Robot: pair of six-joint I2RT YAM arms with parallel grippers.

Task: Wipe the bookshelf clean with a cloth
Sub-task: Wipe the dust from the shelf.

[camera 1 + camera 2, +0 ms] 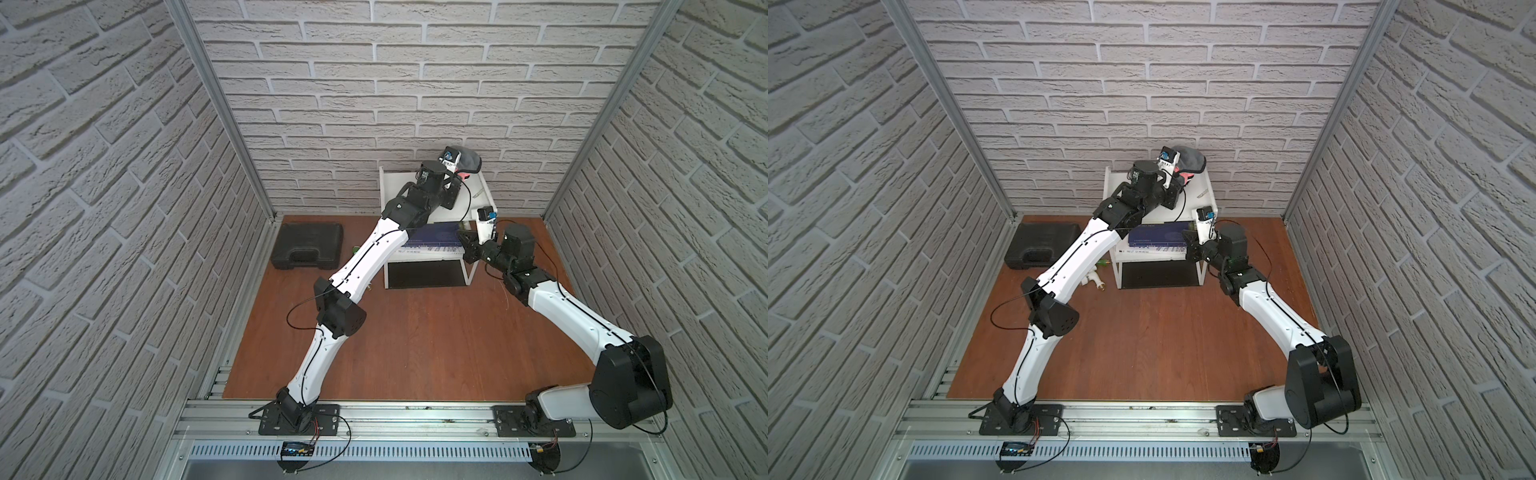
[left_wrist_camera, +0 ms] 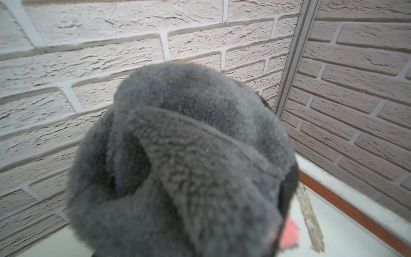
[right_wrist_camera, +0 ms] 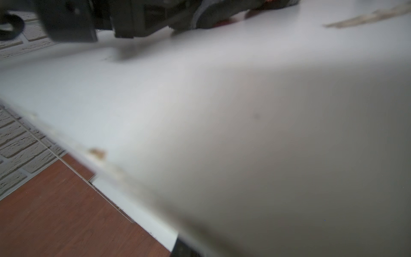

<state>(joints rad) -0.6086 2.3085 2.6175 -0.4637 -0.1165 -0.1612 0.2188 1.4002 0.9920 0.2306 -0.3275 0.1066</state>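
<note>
The white bookshelf [image 1: 478, 203] stands against the back wall in both top views, with a black base panel [image 1: 426, 275]. My left gripper [image 1: 458, 173] reaches over its top board to the far right corner, shut on the bunched cloth [image 1: 470, 163]. The cloth [image 2: 189, 160] shows its dark grey face with a bit of pink at the edge, and it fills the left wrist view and hides the fingers. My right gripper [image 1: 466, 240] sits at the shelf's front right corner. Its jaws are hidden. The right wrist view skims the white top board [image 3: 200, 100].
A pale strip of debris [image 2: 311, 224] lies on the top board near the cloth. Blue books [image 1: 432, 240] lie on the middle tier. A black tool case [image 1: 307, 246] lies on the floor to the left. Small white and brass parts [image 1: 1096, 281] lie beside the shelf.
</note>
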